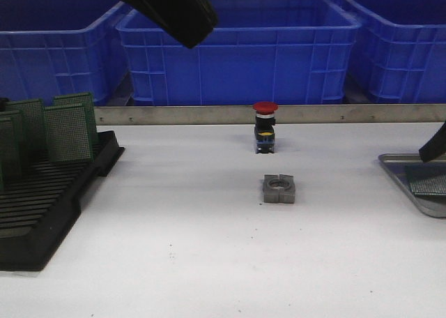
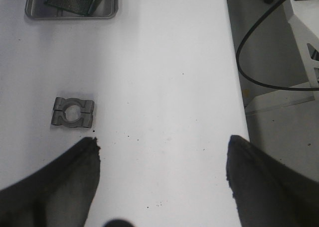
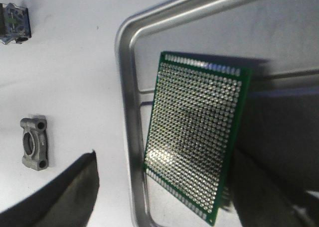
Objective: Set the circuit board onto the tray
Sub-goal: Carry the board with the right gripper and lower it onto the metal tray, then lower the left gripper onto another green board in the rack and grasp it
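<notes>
Circuit board [image 3: 199,137] lying tilted inside tray [image 3: 127,137], directly beneath right pincer [image 3: 164,187]; spread wide, gripping nothing, evidently for release. Left pincer [image 2: 162,179] likewise wide, empty, well apart above counter [image 2: 164,77].

A white table [image 1: 209,248] carries everything, its surface matte and marked by a few dark specks near the front. At its left edge lies a black slotted rack [image 1: 42,213], with green perforated boards [image 1: 67,131] standing upright in its rear slots. Near the middle sits a small grey metal clamp block [image 1: 279,190] with a round hole through it, and just behind it stands a red-capped push button [image 1: 265,127] on a black body. At the far right edge rests the tray [image 1: 401,170] (silver-grey, raised rim, rounded corners). A metal strip [image 1: 174,114] borders the table's back edge.
</notes>
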Controlling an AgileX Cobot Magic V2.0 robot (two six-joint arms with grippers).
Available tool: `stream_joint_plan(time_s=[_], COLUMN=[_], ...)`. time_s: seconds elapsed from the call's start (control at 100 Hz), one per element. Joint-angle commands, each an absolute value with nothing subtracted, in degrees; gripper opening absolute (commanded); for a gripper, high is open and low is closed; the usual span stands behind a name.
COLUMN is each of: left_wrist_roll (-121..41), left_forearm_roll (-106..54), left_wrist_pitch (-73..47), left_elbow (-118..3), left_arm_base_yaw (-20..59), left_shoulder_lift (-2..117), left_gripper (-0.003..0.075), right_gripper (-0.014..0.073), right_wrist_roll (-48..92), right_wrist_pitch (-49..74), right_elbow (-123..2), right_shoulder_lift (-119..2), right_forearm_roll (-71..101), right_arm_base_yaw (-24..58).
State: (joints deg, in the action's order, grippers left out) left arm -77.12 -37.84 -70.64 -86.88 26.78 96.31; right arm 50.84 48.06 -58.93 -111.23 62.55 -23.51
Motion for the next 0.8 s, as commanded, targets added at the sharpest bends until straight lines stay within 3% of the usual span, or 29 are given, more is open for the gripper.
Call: stream_joint_plan(time_s=[0.0,0.57,0.79], left_wrist_roll=[-76.60,-76.60,-76.60], left_forearm_roll=[-41.47,-41.07,-28.23], left_wrist_pitch=[-72.97,-72.85,-69.58], left_elbow=[-88.43,-88.43,-88.43], left_arm_base_yaw=[27.19,27.19,25.12], left_shoulder_lift=[93.57,93.57,93.57], left_gripper=[0.0503,0.0503,0.0503], right_gripper=[0.0584,0.0584,0.0584], right_wrist_roll=[51.10,51.15,51.15], right_wrist_pitch=[49.57,46.65,46.96], right_elbow=[-60.43,-60.43,-60.43], right_shoulder_lift=[-108.18,-103.82,-103.82], right_forearm_roll=[64.71,63.21,63.21], right_arm_base_yaw=[-23.78,-23.78,-23.78])
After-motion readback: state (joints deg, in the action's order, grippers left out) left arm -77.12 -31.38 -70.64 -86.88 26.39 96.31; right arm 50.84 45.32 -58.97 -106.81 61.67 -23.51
